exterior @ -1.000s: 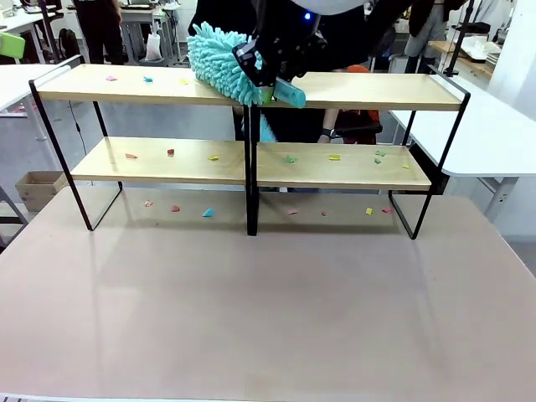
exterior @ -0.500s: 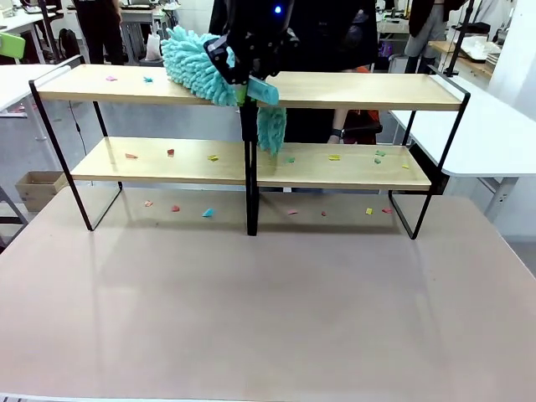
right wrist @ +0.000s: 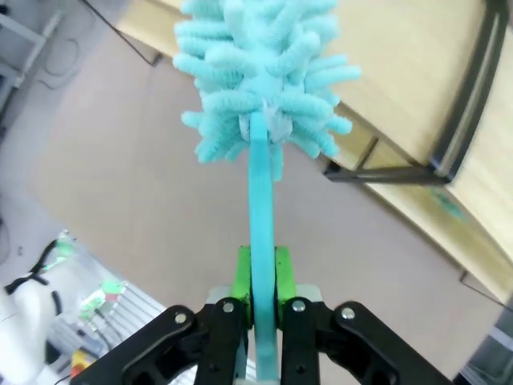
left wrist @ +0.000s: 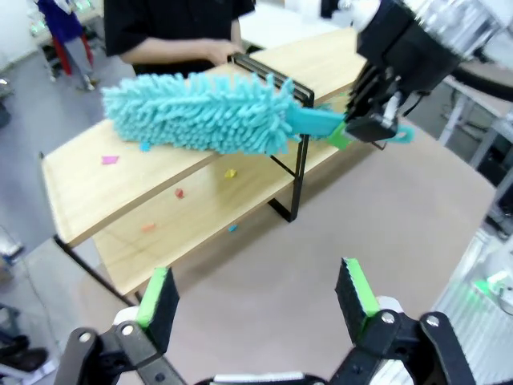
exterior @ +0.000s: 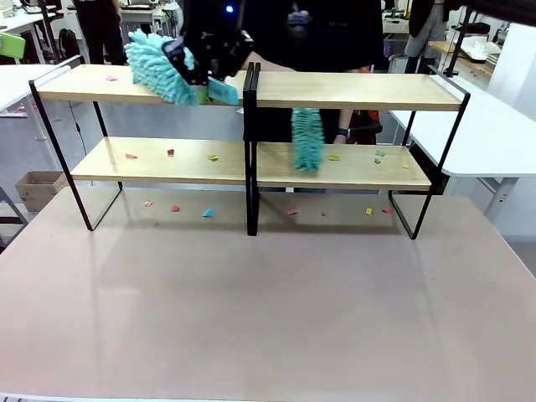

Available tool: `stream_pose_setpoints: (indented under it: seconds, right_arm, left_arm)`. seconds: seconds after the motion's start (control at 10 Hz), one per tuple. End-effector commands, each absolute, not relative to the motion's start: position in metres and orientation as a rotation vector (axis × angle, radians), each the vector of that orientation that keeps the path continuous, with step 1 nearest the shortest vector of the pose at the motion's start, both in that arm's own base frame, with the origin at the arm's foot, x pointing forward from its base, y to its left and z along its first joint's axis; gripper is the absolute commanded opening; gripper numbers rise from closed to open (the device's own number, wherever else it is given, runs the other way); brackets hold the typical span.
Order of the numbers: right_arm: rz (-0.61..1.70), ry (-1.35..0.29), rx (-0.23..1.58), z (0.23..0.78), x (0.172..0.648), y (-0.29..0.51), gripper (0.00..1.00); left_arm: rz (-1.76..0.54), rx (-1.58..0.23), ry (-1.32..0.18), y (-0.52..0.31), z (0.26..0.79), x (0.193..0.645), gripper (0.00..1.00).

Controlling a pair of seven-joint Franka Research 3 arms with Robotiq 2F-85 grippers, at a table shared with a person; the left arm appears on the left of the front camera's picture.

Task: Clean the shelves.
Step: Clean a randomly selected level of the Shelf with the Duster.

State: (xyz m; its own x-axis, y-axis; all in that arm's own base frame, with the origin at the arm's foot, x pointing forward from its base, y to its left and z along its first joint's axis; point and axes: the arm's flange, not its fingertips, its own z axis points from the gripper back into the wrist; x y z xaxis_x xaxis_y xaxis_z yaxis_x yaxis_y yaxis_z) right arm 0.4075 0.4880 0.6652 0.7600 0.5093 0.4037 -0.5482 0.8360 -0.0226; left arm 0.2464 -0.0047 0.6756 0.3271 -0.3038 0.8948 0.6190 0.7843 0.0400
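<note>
The shelves stand across the far half of the table, with small coloured scraps on their boards. My right gripper is shut on the handle of a teal fluffy duster whose head lies on the top left board. In the right wrist view the green pads clamp the duster handle, and the duster head is over a wooden board. My left gripper is open and empty, high above the table, looking down at the duster and the right gripper.
A person stands behind the shelves and holds a second teal duster on the lower right board. Coloured scraps lie on the table under the shelves. A white table adjoins at the right. The near tabletop is bare.
My right gripper has swept the duster leftward along the top boards, from the middle post to the left unit. The person's duster has moved right onto the lower right board.
</note>
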Motion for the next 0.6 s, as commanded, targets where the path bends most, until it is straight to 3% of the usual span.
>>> stream_pose_setpoints:
  seconds: [0.0, 0.2, 0.5]
  right_arm:
    - [0.655, -0.396, 0.103, 0.693, 0.429, 0.535, 0.12]
    - [0.816, -0.297, 0.226, 0.704, 0.435, 0.556, 0.12]
    - [0.867, -0.045, 0.364, 0.741, 0.414, 0.468, 0.12]
  left_arm:
    - [-0.623, -0.344, -1.086, -0.004, 0.675, 0.246, 1.0]
    - [-0.623, -0.344, -1.086, -0.004, 0.675, 0.246, 1.0]
    - [-0.623, -0.344, -1.086, -0.004, 0.675, 0.246, 1.0]
